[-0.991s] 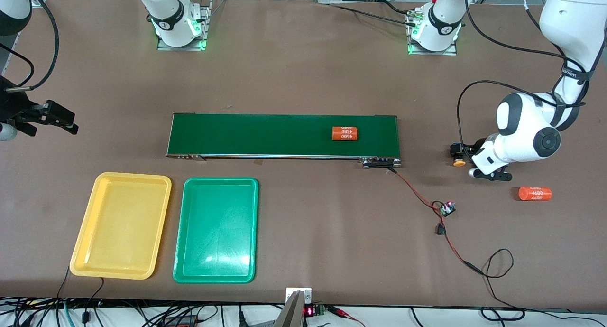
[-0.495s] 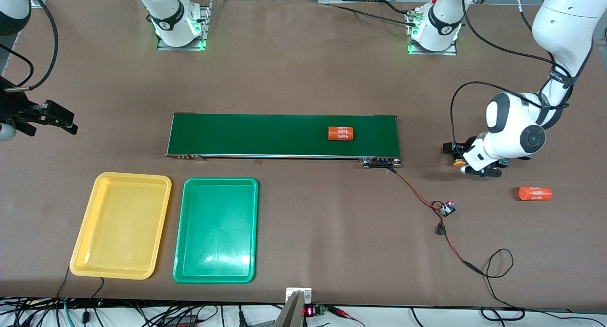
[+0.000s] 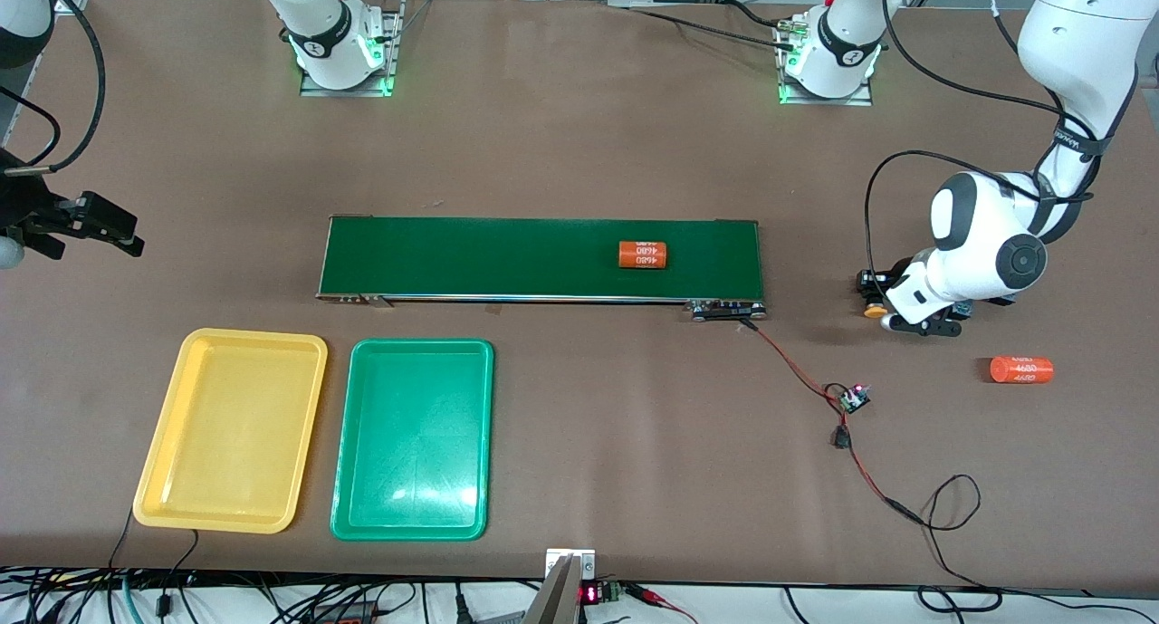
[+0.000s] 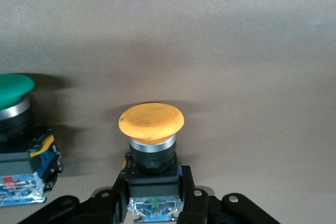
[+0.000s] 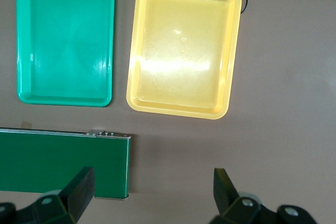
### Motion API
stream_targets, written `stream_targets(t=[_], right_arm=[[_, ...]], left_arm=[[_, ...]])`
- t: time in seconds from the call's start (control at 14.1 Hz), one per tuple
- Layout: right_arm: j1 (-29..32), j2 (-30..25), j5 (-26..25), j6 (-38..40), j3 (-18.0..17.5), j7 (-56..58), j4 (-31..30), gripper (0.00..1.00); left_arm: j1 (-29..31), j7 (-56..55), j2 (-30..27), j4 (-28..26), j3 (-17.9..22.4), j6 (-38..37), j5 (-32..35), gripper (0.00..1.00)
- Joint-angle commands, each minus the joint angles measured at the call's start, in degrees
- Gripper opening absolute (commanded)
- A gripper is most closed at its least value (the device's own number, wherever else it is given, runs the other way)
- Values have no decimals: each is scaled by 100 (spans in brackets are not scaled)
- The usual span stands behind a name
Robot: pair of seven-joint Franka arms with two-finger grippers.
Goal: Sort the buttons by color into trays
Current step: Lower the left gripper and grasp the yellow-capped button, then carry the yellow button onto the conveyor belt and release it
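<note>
Left pincer [image 4: 154, 203] is pinching the black blocky body of a small push-button switch with a round yellow-orange mushroom cap [image 4: 151, 121], low over the brown bench [image 3: 579, 153] at the left arm's end, between the end of the long dark green conveyor belt [image 3: 471, 257] and an orange cylinder marked "4680" [image 3: 1020, 369]. A second switch with a green cap [image 4: 13, 88] stands just beside it, not touched. The held switch is not lifted yet. The step in hand seems to be the pick of the first yellow-orange button, since both the shallow yellow plastic tray [image 3: 154, 461] and the shallow green plastic tray [image 3: 349, 479] are empty. I judge the next move needs a lift and a transfer toward the trays, perhaps by the belt, where another orange cylinder [image 3: 643, 254] lies. Right pincer [image 5: 152, 192] waits with fingers spread, high over the right arm's end.
</note>
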State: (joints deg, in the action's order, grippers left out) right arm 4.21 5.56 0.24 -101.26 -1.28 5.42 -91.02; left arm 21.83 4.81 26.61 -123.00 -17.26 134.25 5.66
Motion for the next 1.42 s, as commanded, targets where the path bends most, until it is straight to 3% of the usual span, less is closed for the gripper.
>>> stream_targets(t=[0.0,0.5,0.99,1.34], right_arm=[[45,24,99,1,-21,-32,76,100],[124,16,116,1,-21,30,76,100],[124,7,108,19,-21,38,76,100],[177,7,116,37,-13,171,76,100]], left_arm=[[-108,63,-445,-75,-41,-371,-92,0],[-881,-233,-1158,-31,-401,-777,-232,0],[-1848,-911,-1176,136,-401,-1032,-1417,0],[-2174,-1386,-1018,180,-392,-989,-2076,0]])
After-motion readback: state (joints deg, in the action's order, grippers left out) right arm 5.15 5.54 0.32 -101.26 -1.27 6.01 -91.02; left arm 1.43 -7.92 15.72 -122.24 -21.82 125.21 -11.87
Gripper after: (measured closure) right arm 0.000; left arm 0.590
